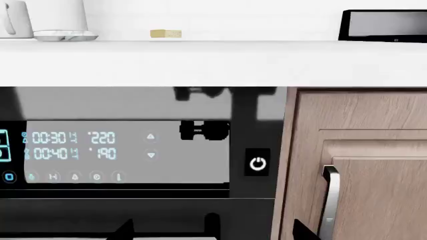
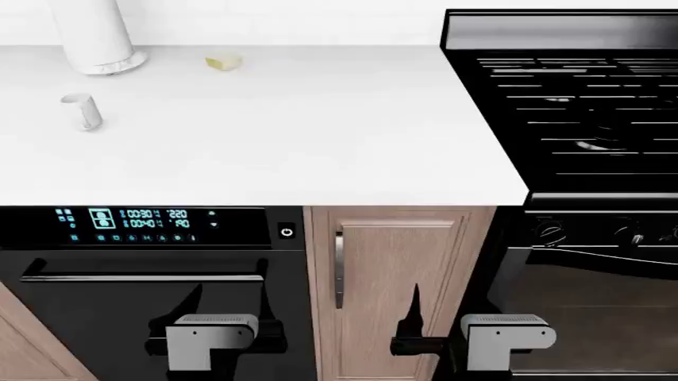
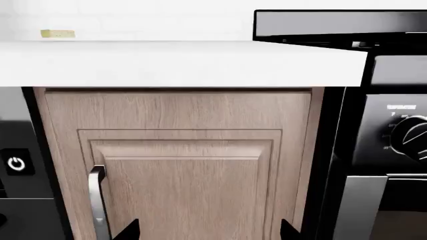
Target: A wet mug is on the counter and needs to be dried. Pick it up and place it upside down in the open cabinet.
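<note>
Mug (image 2: pixel 81 110): small, glossy, pale grey cylinder near the far left corner of the matte white counter (image 2: pixel 317 135); judged light, rigid, breakable, slippery if wet (grasp across the body); beside a tall white column (image 2: pixel 95 36). Left gripper (image 2: pixel 212 337), right gripper (image 2: pixel 466 337): low before the cupboards, empty; finger spread cannot be told.

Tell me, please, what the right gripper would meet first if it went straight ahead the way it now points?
Most likely the wooden cabinet door: the right gripper faces its panel squarely, below the counter, though depth is unclear.
</note>
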Motion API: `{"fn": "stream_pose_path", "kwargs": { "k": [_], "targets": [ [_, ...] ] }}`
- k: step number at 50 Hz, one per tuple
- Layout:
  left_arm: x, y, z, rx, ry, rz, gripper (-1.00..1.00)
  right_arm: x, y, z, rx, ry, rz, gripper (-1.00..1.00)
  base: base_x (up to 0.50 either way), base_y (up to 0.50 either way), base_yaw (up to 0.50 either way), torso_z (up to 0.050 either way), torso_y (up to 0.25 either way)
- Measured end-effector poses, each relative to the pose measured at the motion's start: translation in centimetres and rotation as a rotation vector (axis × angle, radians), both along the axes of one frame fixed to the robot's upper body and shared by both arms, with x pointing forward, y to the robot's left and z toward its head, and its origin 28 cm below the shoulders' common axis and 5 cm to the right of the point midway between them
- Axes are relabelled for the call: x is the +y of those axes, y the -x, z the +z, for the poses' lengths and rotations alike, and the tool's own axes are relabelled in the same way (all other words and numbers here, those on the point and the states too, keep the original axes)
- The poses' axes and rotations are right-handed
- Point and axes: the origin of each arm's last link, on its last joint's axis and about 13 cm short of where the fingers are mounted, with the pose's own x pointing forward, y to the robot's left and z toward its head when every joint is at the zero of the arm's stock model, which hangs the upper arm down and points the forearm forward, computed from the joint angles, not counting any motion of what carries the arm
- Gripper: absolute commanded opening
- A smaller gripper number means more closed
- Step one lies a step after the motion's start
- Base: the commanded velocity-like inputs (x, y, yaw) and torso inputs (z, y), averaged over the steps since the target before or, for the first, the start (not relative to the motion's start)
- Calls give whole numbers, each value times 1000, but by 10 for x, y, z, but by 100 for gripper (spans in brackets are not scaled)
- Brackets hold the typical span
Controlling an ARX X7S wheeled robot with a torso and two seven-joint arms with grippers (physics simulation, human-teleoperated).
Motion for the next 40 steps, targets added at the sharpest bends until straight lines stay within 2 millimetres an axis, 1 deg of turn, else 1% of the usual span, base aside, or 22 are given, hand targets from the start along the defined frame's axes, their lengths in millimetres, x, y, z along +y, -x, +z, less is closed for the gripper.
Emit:
{"fn": "stream_pose_path", "kwargs": {
  "k": [9, 21, 40],
  "targets": [
    [-1, 0, 1, -5, -5, -5, 100, -1, 1, 1, 0, 0, -10, 100, 0, 0, 0, 2, 0],
    [-2, 2, 7, -21, -19, 4, 100, -3, 5, 10, -5, 1, -24, 100, 0, 0, 0, 50, 0],
    [1, 14, 32, -42, -28, 8, 100, -2, 15, 34, -37, 9, -25, 100, 0, 0, 0, 50, 0]
  ]
}}
